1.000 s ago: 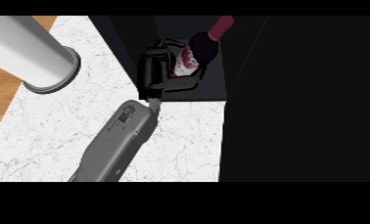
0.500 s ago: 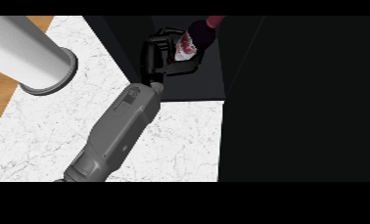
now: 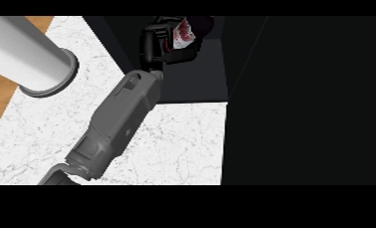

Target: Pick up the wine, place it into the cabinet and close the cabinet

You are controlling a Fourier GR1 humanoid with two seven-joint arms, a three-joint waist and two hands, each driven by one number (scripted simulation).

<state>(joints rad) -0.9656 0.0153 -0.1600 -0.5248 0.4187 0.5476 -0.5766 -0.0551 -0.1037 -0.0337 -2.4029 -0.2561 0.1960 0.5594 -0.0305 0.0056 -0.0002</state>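
The wine bottle (image 3: pixel 186 33) shows its dark red body and white label near the top of the head view, tilted, with its neck hidden in the dark. My left hand (image 3: pixel 156 44) is shut on it, black fingers curled round its left side. Hand and bottle are inside the open cabinet (image 3: pixel 198 80), above its dark floor. My grey left forearm (image 3: pixel 121 115) runs up to them from the lower left. My right hand is not in view.
A pale grey cylinder (image 3: pixel 33 53) stands at the left on the white marble counter (image 3: pixel 176 142). A wide black panel (image 3: pixel 301 97), part of the cabinet, fills the right side. A strip of wood (image 3: pixel 40 21) shows at the far upper left.
My left hand has carried the bottle up and farther into the cabinet, and the forearm has stretched after it. The bottle's neck has gone out of sight.
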